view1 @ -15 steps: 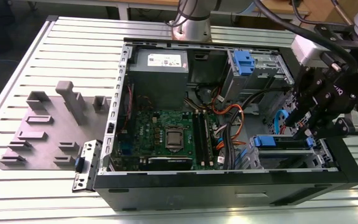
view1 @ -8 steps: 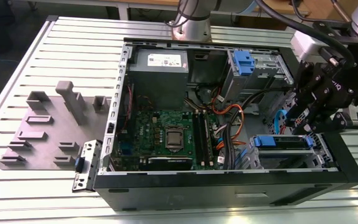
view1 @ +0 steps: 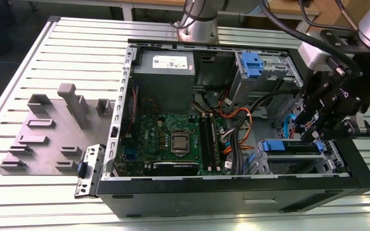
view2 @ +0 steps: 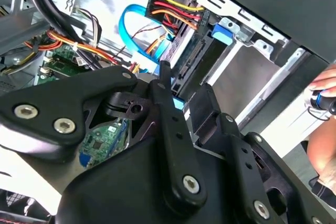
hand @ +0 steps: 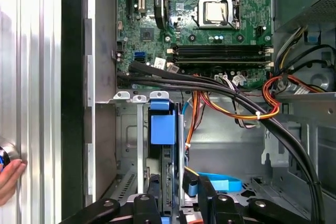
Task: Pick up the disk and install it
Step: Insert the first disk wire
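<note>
The end effector, whose grip I cannot tell, sits at the disk in the case's four-o'clock corner and should press straight, clear of the cables.

Disk on edge inside drive bay (blue carrier tab outward).
</note>
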`<state>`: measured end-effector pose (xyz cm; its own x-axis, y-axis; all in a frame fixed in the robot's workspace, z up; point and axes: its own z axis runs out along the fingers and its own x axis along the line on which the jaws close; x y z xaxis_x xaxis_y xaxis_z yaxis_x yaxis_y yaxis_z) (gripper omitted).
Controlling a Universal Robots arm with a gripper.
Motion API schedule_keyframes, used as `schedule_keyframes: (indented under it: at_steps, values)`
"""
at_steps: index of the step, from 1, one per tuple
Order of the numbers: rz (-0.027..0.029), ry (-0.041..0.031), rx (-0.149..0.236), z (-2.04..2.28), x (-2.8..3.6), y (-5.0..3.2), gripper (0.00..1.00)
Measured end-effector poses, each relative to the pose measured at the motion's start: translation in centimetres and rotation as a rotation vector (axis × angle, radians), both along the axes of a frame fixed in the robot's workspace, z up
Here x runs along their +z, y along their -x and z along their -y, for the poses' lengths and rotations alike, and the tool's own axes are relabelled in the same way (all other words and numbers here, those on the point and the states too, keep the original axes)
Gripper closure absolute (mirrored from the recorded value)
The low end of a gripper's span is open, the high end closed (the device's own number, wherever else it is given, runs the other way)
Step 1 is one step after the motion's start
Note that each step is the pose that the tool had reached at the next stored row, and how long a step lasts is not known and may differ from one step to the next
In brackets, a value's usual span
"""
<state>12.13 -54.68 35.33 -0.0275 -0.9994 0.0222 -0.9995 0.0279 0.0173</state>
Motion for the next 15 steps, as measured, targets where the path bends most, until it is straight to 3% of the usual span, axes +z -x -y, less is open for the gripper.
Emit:
schedule_keyframes:
  at_steps: [11, 13, 15]
  values:
    - [0.0, 0.0001, 0.0, 0.0, -0.19, 0.0, 0.6]
    - [0.0, 0.0, 0.0, 0.0, -0.2, 0.0, 0.72]
    - [0.0, 0.0001, 0.0, 0.0, -0.2, 0.0, 0.78]
